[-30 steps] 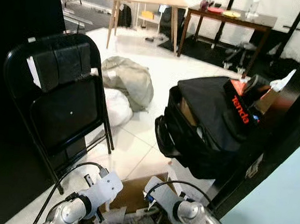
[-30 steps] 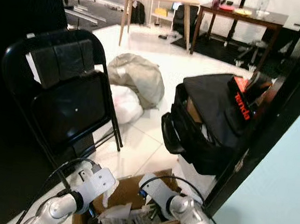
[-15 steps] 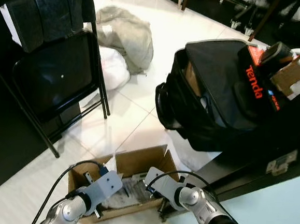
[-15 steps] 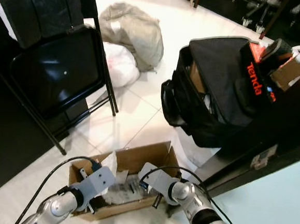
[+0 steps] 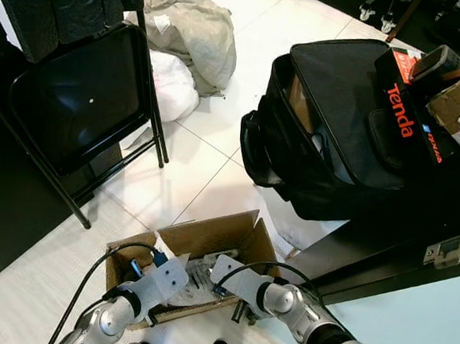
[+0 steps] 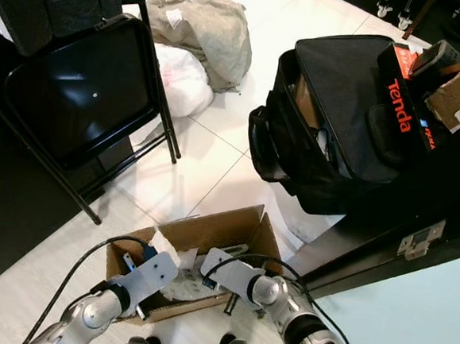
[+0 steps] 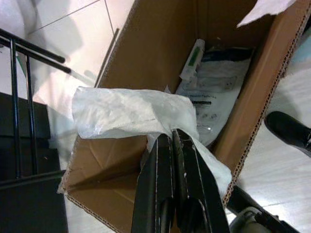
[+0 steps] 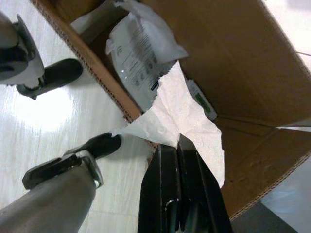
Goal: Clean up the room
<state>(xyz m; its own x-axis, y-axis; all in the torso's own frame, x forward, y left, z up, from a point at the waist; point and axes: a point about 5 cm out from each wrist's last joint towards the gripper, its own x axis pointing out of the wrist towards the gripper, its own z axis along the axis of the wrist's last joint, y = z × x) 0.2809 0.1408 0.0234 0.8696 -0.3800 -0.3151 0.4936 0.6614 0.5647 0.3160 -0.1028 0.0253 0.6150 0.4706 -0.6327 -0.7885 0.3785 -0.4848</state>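
Holding: both grippers grip paper at an open cardboard box point(image 5: 208, 242) on the white tile floor point(image 5: 190, 169), just before the robot's feet.
Box axis: long side runs left to right across the head view, open top facing up.
Left gripper point(image 7: 171, 138): fingers pressed together on a crumpled white sheet point(image 7: 126, 114) draped over the box's left end.
Right gripper point(image 8: 177, 145): fingers clamped on a torn white tissue point(image 8: 182, 114) at the box's near rim; the tissue's pointed end leans out over the edge.
Box contents: a printed plastic pouch point(image 8: 138, 60) lying flat along the bottom, and a slim white tube with a green label point(image 7: 192, 58) resting beside it against the wall.
Left of box: black folding chair point(image 5: 77, 88).
Behind chair: grey bag point(image 5: 185, 29) and white bag point(image 5: 173, 88), touching.
Right of box: open black bag point(image 5: 336, 140), with a black-and-orange carton point(image 5: 402, 114) lying on top.
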